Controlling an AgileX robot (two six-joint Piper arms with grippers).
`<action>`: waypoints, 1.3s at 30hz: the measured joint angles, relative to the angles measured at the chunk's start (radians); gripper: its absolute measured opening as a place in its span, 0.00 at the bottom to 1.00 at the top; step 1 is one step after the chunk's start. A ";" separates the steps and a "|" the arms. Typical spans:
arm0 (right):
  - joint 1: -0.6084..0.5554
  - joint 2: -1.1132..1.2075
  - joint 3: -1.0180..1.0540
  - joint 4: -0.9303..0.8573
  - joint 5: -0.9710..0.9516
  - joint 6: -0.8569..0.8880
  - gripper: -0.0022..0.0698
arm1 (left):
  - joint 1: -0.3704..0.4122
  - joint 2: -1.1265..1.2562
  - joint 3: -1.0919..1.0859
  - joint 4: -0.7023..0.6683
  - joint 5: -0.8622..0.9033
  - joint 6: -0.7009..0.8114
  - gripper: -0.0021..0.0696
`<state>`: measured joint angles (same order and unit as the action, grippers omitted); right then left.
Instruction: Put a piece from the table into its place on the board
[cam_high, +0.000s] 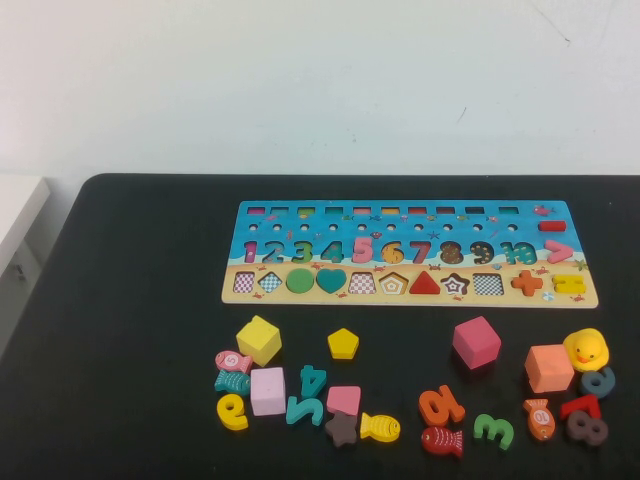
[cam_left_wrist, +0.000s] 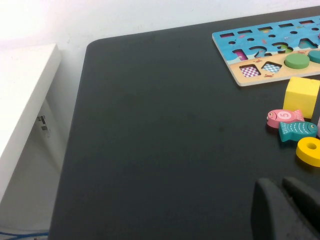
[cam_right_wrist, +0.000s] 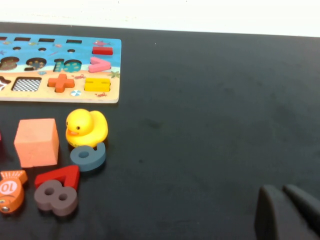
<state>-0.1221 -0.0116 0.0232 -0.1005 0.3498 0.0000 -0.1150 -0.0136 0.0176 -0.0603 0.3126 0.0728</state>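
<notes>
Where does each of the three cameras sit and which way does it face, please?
High view: raised on the robot's side, angled down at the table, the board and the piece; neither arm shows.
Left wrist view: low on the left arm, facing the board's left end; the shut left gripper shows.
Right wrist view: low on the right arm, facing the board's right end; the shut right gripper shows.
Shared: high and right wrist views both show the yellow duck.

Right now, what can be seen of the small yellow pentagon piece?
The yellow pentagon piece is small, flat and looks like painted wood. It lies flat on the black table, apart from its neighbours, just in front of the board, between the yellow cube and the dark pink cube. Neither gripper touches it.
</notes>
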 joint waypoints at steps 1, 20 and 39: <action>0.000 0.000 0.000 0.000 0.000 0.000 0.06 | 0.000 0.000 0.000 0.000 0.000 0.000 0.03; 0.000 0.000 0.000 0.000 0.000 0.000 0.06 | 0.000 0.000 0.000 0.000 0.002 0.002 0.03; 0.000 0.000 0.000 0.000 0.000 0.000 0.06 | 0.000 0.000 0.002 0.000 -0.098 0.002 0.03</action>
<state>-0.1221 -0.0116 0.0232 -0.1005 0.3498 0.0000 -0.1150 -0.0136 0.0197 -0.0603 0.2150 0.0746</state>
